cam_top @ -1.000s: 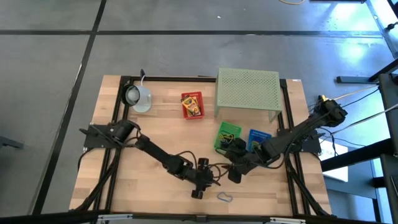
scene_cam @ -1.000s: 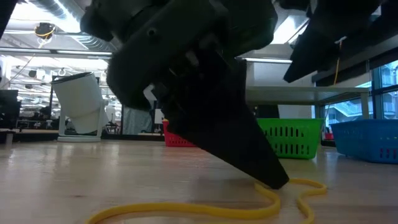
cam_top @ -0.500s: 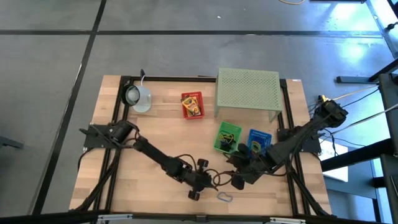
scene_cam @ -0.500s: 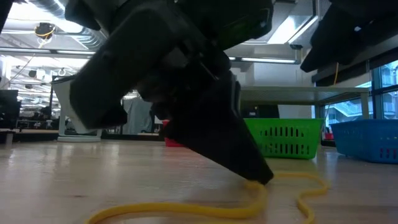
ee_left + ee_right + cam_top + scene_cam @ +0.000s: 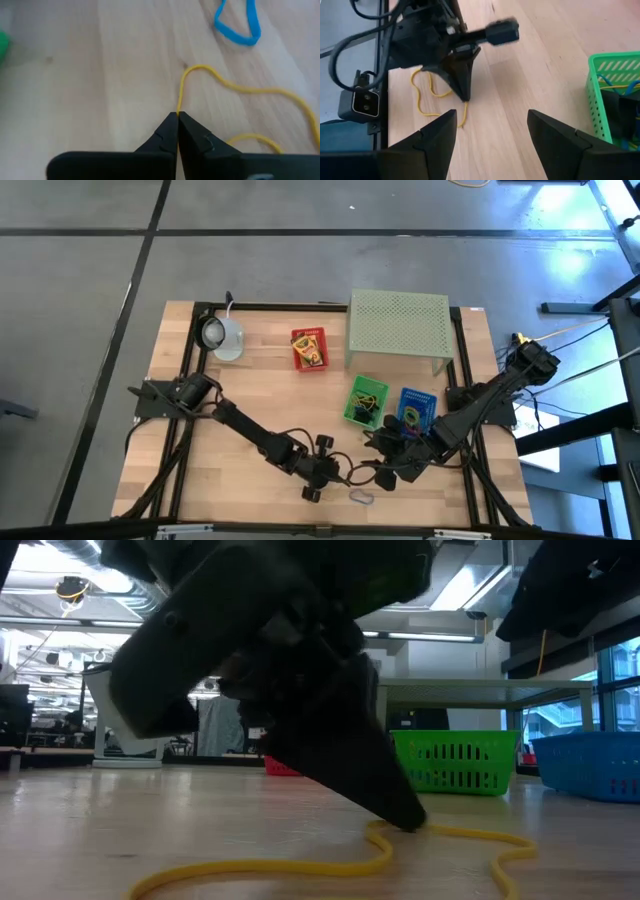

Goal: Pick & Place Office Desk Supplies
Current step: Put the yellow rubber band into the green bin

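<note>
1. White mug-like object (image 5: 222, 335): stands near the bench's (image 5: 250, 395) far left corner, at about 10 o'clock from bench centre.
2. Red box (image 5: 309, 348): lies at about 12 o'clock, just left of the pale green perforated stand (image 5: 398, 322).
3. Left tool (image 5: 177, 118): tips pressed together on the yellow loop (image 5: 235, 87), pinning it at the bench surface near the front edge, about 6 o'clock; in the low view the dark tips meet the loop at the wood.
4. Blue loop (image 5: 239, 24): lies flat beyond the yellow one, apart from it.
5. Green basket (image 5: 365, 400) and blue basket (image 5: 415, 408): side by side at about 4 o'clock, in front of the stand.
6. Right tool (image 5: 492, 132): fingers spread wide, gripping nothing, facing the left tool from just beside it, near the green basket.
</note>
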Robot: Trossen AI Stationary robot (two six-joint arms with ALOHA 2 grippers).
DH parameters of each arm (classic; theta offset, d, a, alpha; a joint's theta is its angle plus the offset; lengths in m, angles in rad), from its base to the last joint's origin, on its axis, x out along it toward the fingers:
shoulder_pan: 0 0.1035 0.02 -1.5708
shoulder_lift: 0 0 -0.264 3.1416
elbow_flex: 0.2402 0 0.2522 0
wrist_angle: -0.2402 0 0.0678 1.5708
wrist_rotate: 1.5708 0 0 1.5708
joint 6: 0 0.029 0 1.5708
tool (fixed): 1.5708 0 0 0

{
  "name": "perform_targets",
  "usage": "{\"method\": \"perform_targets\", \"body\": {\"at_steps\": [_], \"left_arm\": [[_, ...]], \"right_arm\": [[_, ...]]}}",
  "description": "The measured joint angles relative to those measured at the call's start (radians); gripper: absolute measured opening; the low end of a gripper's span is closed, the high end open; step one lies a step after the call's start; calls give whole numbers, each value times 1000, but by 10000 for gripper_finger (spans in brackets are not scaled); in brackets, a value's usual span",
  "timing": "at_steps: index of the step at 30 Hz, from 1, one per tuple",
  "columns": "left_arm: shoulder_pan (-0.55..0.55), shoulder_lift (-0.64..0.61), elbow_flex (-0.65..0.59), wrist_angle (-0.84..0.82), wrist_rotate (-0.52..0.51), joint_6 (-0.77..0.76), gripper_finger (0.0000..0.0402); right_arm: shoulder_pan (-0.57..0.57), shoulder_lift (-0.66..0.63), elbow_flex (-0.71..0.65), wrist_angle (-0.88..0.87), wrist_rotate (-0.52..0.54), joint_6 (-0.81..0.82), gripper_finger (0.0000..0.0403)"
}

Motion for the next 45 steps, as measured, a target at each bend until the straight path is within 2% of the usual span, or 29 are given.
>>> {"method": "perform_targets", "body": {"at_steps": [11, 18, 28, 36, 45], "left_arm": [[-21, -86, 6, -4, -129, 47, 2], [-35, -140, 7, -31, -253, 55, 1], [-75, -218, 8, -33, -442, 63, 1], [-100, -245, 9, 1, -554, 70, 1], [-97, -245, 9, 120, -592, 180, 1]], "right_arm": [[1, 0, 0, 13, 2, 0, 244], [-2, 28, 0, 75, 63, -4, 244], [-29, 42, 0, 122, 71, 15, 244], [-42, 42, 0, 156, 71, 8, 244], [-41, 42, 0, 235, 71, -118, 244]]}}
